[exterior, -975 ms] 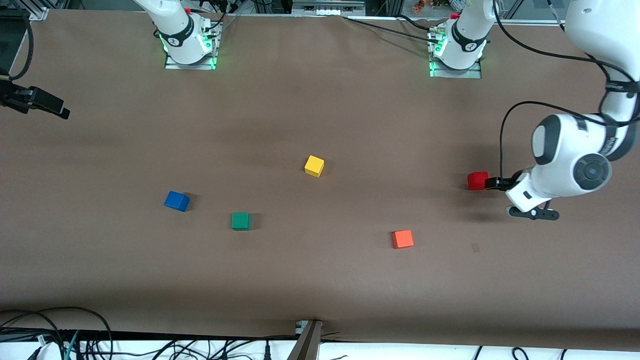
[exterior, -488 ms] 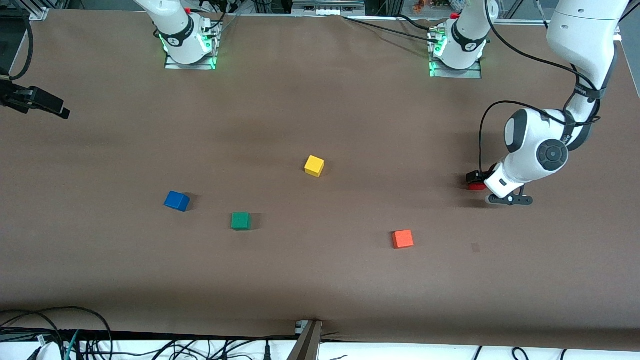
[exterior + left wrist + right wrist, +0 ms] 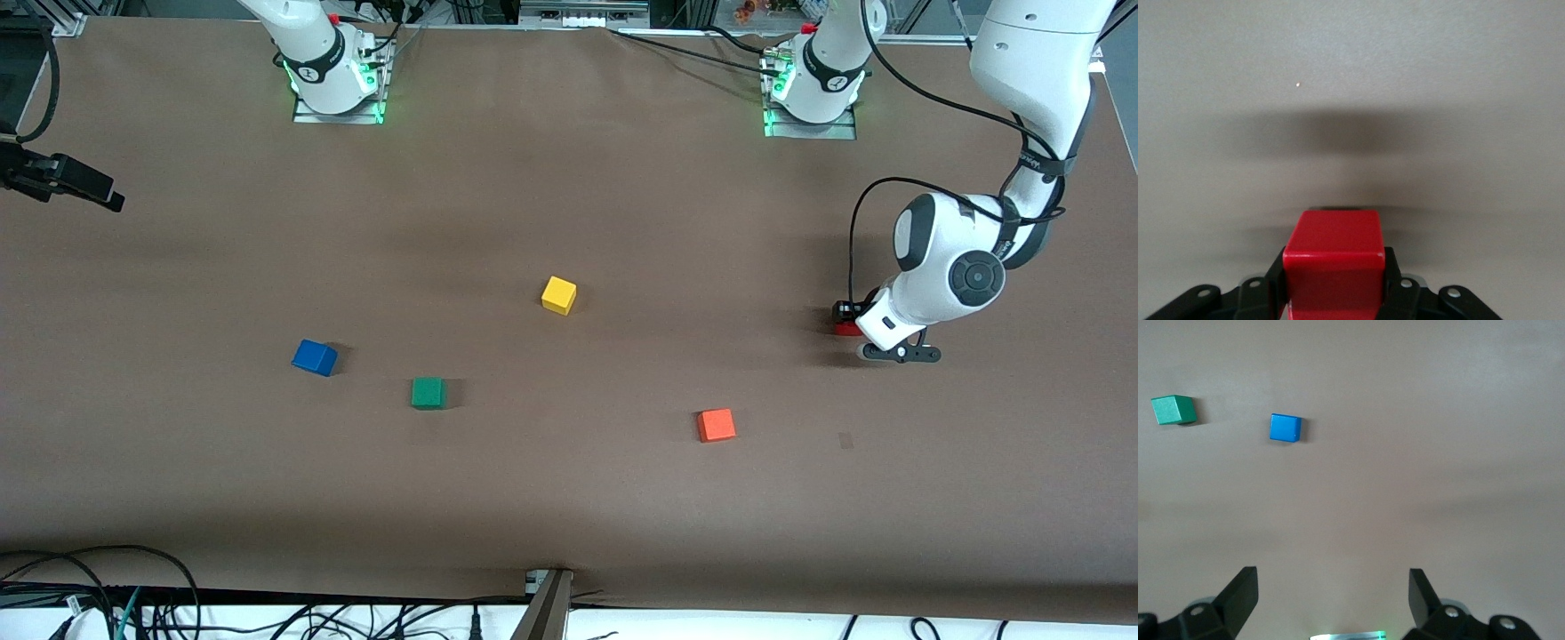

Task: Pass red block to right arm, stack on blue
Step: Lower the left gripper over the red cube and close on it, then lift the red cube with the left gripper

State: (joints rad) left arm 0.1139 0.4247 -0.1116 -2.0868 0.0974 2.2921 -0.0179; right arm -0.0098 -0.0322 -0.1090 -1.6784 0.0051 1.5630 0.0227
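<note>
The left gripper (image 3: 846, 320) grasps the red block (image 3: 1334, 263) on the table toward the left arm's end from the yellow cube (image 3: 558, 294), while the waiting right gripper (image 3: 1331, 597), jaws spread, hangs high above the table.

Red block (image 3: 1334, 263), a small glossy cube on the table between the left gripper's (image 3: 1335, 293) fingers; blue block (image 3: 314, 357), upright, at the green cube's (image 3: 428, 392) 10 o'clock.
</note>
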